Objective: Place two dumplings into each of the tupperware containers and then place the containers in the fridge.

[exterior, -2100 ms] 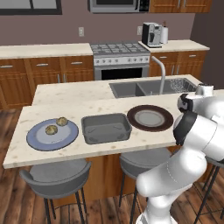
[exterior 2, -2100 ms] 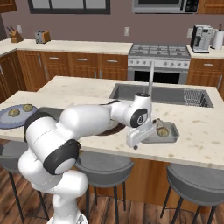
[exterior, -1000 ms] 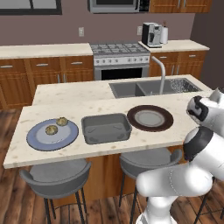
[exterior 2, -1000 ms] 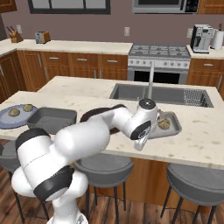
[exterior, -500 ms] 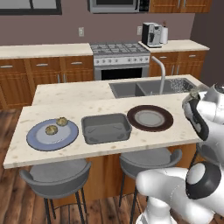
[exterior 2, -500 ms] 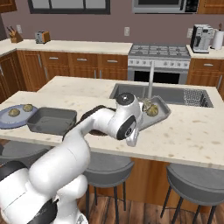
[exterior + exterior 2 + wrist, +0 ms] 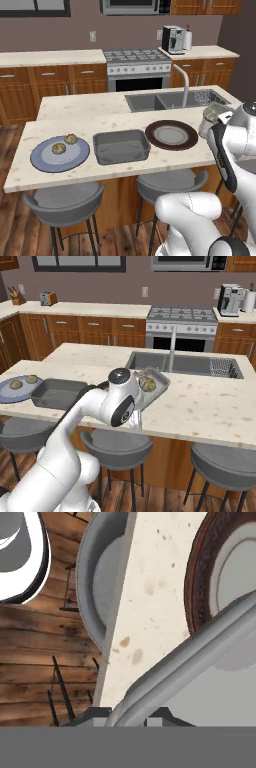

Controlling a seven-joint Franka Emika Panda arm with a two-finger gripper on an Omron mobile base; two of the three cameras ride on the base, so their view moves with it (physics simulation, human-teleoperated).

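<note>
While lifted over the counter (image 7: 210,406), unlabelled container (image 7: 152,385) clamped in hand (image 7: 127,714).

Both base views look forward and down from behind the arm onto the long speckled cream stone island counter (image 7: 120,120) (image 7: 210,406), the left one from its front left, the right one from its front right, sharing that counter. The hand view sits very close above the same counter's (image 7: 150,587) front edge, looking down past it

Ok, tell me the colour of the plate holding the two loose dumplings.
Blue-grey plate, with a paler centre; clearest in the left base view.
</note>
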